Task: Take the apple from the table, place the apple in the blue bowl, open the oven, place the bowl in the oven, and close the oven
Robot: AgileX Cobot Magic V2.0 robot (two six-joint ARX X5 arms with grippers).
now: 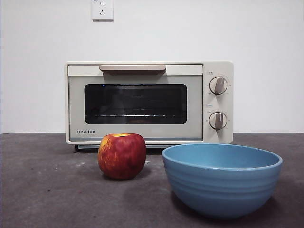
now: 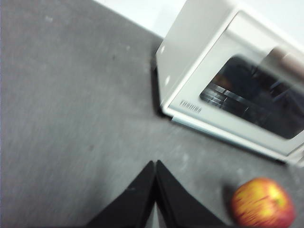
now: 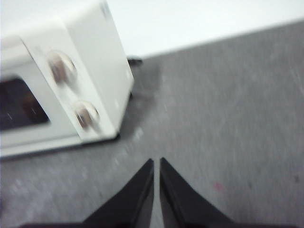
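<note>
The red apple (image 1: 121,155) with yellow streaks rests on the dark grey table (image 1: 42,190), just left of the wide blue bowl (image 1: 222,178), which holds nothing that I can see. Behind both stands the cream-white TOSHIBA oven (image 1: 148,102), its door closed and its beige handle (image 1: 132,69) at the top. In the left wrist view my left gripper (image 2: 155,164) hangs shut above bare table, with the apple (image 2: 262,203) off to one side and the oven (image 2: 228,76) beyond. My right gripper (image 3: 156,161) is shut too, above bare table near the oven's knob end (image 3: 76,95). Neither arm shows in the front view.
A white wall with a power socket (image 1: 102,9) rises behind the oven. Two grey knobs (image 1: 218,85) sit on the oven's right panel. Bare table stretches to the left of the apple and in front of it.
</note>
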